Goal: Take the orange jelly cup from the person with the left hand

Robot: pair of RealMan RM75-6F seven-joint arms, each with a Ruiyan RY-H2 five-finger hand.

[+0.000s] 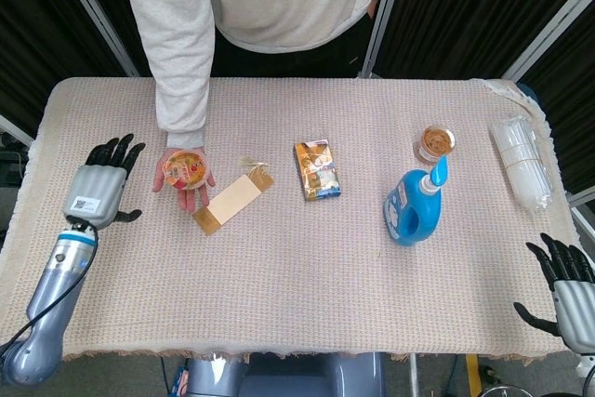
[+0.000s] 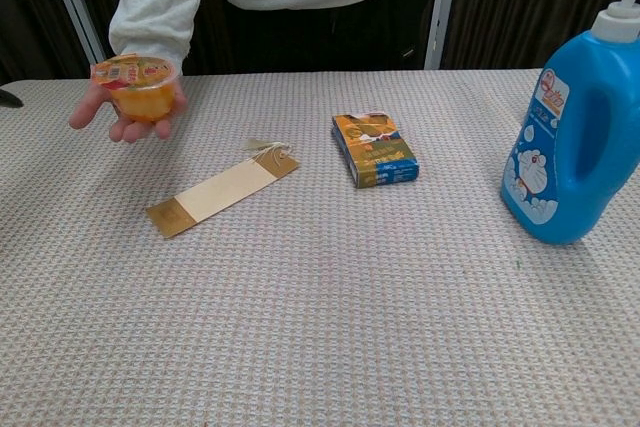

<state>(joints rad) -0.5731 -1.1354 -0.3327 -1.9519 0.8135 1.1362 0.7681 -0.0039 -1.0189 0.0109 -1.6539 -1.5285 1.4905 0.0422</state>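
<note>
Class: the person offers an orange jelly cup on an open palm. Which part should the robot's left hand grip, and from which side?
Grip the orange jelly cup by its side wall under the lid rim, from the side of the left hand: it sits upright on the person's palm, its wall showing.

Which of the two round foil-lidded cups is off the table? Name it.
The orange jelly cup, resting on the person's palm near the left hand. The other cup stands on the table behind the blue detergent bottle.

Tan card point(image 1: 232, 202), snack packet point(image 1: 317, 171), blue detergent bottle point(image 1: 414, 204), jar point(image 1: 435, 143), stacked cups point(image 1: 523, 160).
</note>
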